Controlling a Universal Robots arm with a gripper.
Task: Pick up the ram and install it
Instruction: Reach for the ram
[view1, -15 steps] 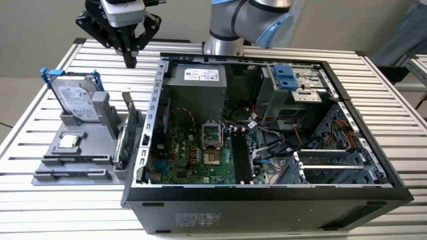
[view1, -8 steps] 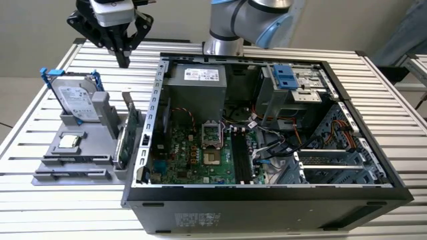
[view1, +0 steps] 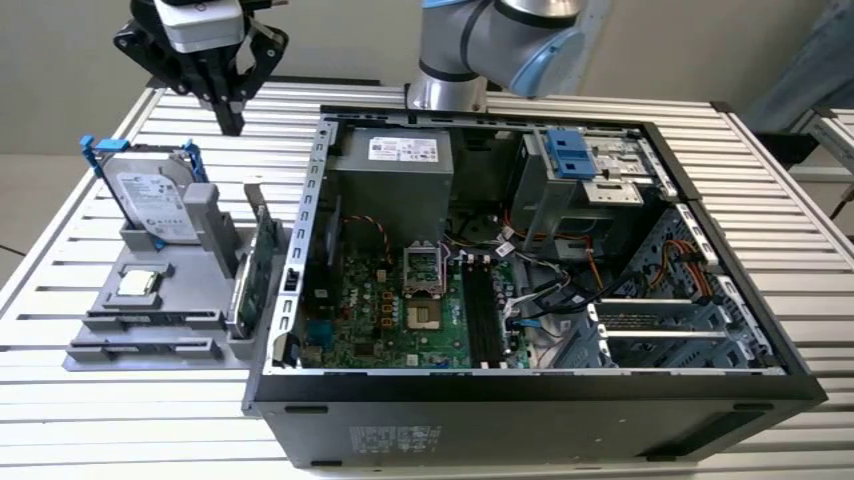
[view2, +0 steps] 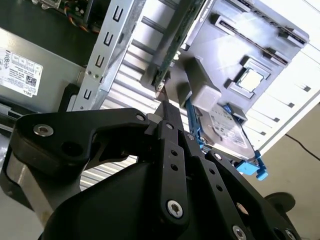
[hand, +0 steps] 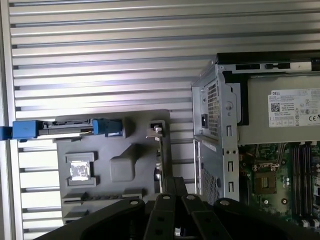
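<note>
Hand (view1: 231, 124) closed and empty, hovering near the green expansion card standing on edge in the gray holder (hand: 140, 150).

The hand (view1: 231, 125) was black. The desk (view1: 54, 230) showed silver ribbed slats. The hard drive (view1: 150, 200) was silver, its frame (view1: 94, 160) blue; the holder (view1: 140, 300) grey; the motherboard (view1: 387, 315) green.

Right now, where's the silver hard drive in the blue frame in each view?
Exterior view: silver hard drive in a blue frame, upright at the exterior view's left.
Second wrist view: the drive, label side showing.
First wrist view: the drive, edge-on.
Shared landmark: square silver chip beside it in the grey plastic holder.
</note>
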